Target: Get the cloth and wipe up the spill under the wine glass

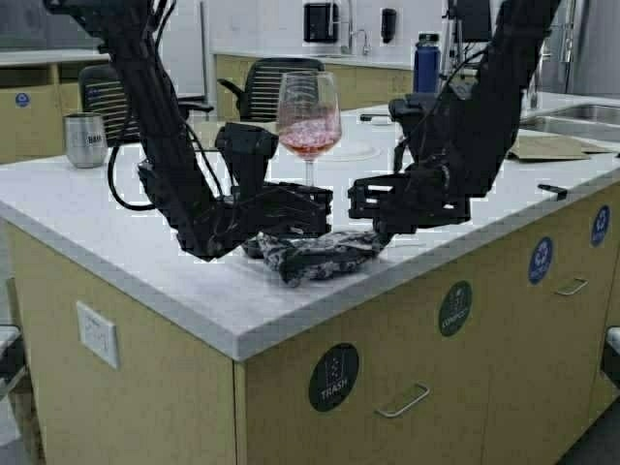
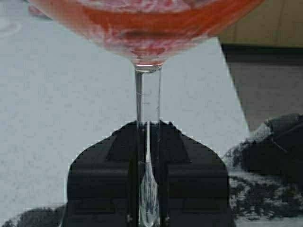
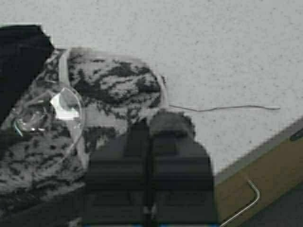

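The left gripper (image 1: 315,208) is clamped on the thin clear stem of the wine glass (image 1: 309,121), whose round foot hangs above the crumpled, soft, leaf-printed cloth (image 1: 315,254). The cloth lies near the speckled white bench's (image 1: 116,242) front edge. The right gripper (image 1: 366,208) pinches a cloth fold.

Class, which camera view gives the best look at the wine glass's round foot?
The right wrist view: the foot shows in part from above, over the cloth. The left wrist view shows only stem and bowl of the wine glass, clamped by the left gripper. The high view hides the foot behind the arms.
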You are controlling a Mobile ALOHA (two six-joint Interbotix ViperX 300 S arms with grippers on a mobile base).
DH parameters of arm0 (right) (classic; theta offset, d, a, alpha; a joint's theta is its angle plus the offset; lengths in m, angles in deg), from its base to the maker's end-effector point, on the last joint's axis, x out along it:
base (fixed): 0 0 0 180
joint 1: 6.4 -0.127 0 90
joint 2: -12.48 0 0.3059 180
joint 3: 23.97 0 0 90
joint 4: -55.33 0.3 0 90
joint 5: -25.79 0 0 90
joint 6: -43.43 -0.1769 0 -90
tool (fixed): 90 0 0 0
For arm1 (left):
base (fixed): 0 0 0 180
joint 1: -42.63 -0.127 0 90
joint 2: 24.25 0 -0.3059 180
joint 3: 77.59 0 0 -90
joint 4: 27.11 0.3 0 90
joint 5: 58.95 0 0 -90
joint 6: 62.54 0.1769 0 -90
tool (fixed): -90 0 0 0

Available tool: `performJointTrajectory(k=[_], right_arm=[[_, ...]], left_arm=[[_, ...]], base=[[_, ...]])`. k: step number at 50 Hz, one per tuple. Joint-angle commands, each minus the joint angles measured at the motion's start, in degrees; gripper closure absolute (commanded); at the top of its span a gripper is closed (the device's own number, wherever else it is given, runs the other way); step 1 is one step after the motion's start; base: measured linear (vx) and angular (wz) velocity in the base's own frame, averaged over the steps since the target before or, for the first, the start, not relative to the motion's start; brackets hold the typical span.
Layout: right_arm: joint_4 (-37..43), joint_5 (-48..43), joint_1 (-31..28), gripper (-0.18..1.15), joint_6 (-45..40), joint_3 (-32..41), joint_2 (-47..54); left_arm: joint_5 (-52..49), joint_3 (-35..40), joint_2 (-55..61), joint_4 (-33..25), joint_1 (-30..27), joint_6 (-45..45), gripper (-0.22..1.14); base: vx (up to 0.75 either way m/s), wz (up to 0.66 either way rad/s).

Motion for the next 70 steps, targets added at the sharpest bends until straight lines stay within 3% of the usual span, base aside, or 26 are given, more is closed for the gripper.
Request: performJointTrajectory(k=[1, 14, 27, 39, 70], right_arm=[[0.7, -2.4, 2.5, 0.89, -0.6, -0.5, -4.0], [5.6, -8.8, 10.1, 0.89, -4.2, -7.0, -12.7], [7.7, -19.3, 16.3, 0.89, -5.4, -14.1, -23.5], [8.4, -22.9, 17.3, 0.89, -5.0, -15.3, -28.2], [7.6, -22.9, 17.3, 0.89, -5.0, -16.2, -26.6]], left_arm=[[0.3, -0.8, -5.6, 0.0, 0.2, -0.9, 0.57], [0.2, -0.6, -11.9, 0.5, 0.2, -3.6, 0.57], [0.2, 3.6, -8.1, 1.9, 2.2, -4.1, 0.57], [-0.3, 7.7, -2.6, 2.2, 3.0, -4.0, 0.57], [-0.4, 12.4, 4.7, 4.4, 3.0, -3.4, 0.52]], base=[[0.0, 0.0], [0.0, 0.0], [0.0, 0.0], [0.0, 0.0], [0.0, 0.0]])
